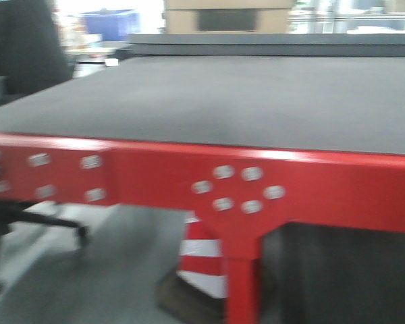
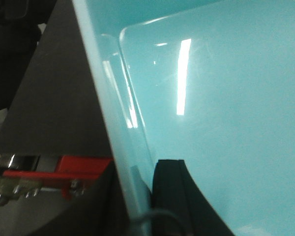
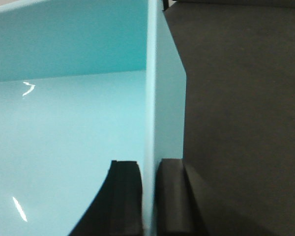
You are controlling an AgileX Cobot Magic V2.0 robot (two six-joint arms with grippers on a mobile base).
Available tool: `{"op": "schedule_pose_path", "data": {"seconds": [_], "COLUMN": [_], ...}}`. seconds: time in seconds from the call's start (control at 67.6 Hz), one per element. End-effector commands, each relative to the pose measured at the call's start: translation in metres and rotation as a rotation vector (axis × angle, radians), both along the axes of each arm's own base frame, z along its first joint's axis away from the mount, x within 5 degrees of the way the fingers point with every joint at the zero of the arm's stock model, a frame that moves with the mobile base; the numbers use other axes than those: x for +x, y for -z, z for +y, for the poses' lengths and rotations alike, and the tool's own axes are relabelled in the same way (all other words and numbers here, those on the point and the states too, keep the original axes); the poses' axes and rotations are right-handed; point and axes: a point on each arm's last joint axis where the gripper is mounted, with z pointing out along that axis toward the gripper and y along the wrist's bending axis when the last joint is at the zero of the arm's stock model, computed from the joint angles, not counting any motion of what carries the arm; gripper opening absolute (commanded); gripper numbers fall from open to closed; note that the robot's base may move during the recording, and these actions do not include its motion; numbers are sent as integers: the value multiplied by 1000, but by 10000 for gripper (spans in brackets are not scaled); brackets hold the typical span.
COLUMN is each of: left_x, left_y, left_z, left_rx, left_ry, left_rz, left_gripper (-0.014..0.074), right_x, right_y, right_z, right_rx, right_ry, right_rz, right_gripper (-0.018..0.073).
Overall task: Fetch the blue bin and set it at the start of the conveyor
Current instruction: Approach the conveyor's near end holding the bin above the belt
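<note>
Closest to view, the right gripper's [image 3: 148,164] two black fingers [image 3: 125,196] pinch a side wall of the blue bin [image 3: 64,147], one pad inside the pale turquoise tub and one outside. Just past the outer finger lies the dark grey belt of the conveyor start [image 3: 246,123]. The left gripper [image 2: 135,184] clamps the opposite wall the same way: one black finger [image 2: 169,196] sits inside the glossy tub and a dim shape presses from outside. Beyond that outer finger are the belt and the red frame [image 2: 54,172]. Whether the bin rests on the belt cannot be told. From the front, blurred, the belt spreads wide behind the frame and its silver bolts [image 1: 236,189], with a striped cone [image 1: 202,256] and an office chair [image 1: 27,223] below.
</note>
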Motion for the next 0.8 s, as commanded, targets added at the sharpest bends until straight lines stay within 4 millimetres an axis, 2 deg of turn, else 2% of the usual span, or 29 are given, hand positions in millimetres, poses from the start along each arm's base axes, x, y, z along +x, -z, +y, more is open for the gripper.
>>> {"op": "schedule_pose_path", "data": {"seconds": [0.0,0.207,0.784], "left_x": [-4,-4,5], "left_y": [-5,-6,-20], "left_z": [14,14,8], "left_rx": [144,143,119], "left_ry": [-55,-53,5], "left_rz": [-15,-21,-206], "left_gripper": [-111,-111,-111], "right_x": [-5,-5,-5], "right_y": [-18,-18,-18], "right_z": [-7,-7,-7], "right_rx": [18,18,18], "right_ry": [25,25,25], "right_rz": [-112,-112,-112], "right_gripper": [-153,-153,-153]}}
